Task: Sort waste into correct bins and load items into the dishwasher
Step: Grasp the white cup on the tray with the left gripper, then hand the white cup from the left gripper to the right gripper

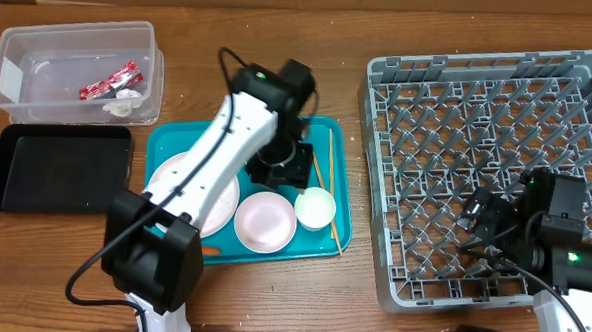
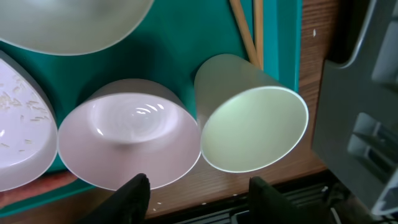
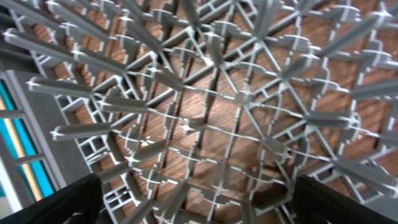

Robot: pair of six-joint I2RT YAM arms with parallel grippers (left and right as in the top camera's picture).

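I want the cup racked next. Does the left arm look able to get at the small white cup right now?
Probably yes. The left gripper hangs open close to the cup, with nothing covering it; the bowl close beside it may crowd one finger.

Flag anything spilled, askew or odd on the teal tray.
Pale rice grains are scattered inside the white dish on the left side of the tray, so it still holds food. The two chopsticks lie loose, at a slight angle to each other. Nothing looks broken.
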